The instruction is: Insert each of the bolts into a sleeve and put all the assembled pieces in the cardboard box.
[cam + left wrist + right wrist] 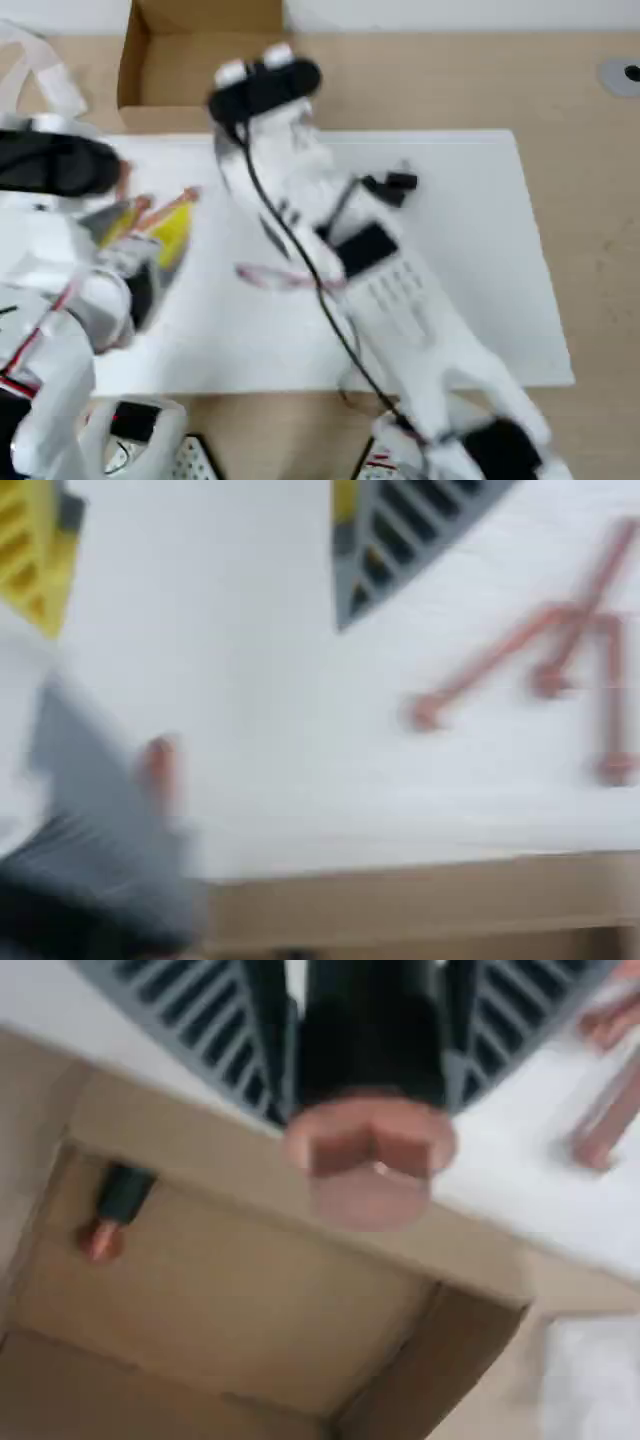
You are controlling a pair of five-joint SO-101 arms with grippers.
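The cardboard box [160, 60] stands at the table's far left. My right gripper [370, 1070] hangs over the box's near wall [250, 1170], shut on a black sleeve [370, 1030] with a copper bolt head [372, 1155] sticking out of it. Another assembled piece [115, 1205] lies inside the box. In the high view the right arm's wrist [265, 85] is at the box's near edge. Several loose copper bolts [560, 660] lie on the white board [280, 680]. My left gripper [200, 550] is open above the board beside them, and it sits at the board's left [160, 235].
The white board [470, 250] covers most of the wooden table. The right arm [400, 300] crosses it diagonally with a black cable. A blurred grey shape [100, 830] with a copper piece [158, 770] behind it lies near the board's edge.
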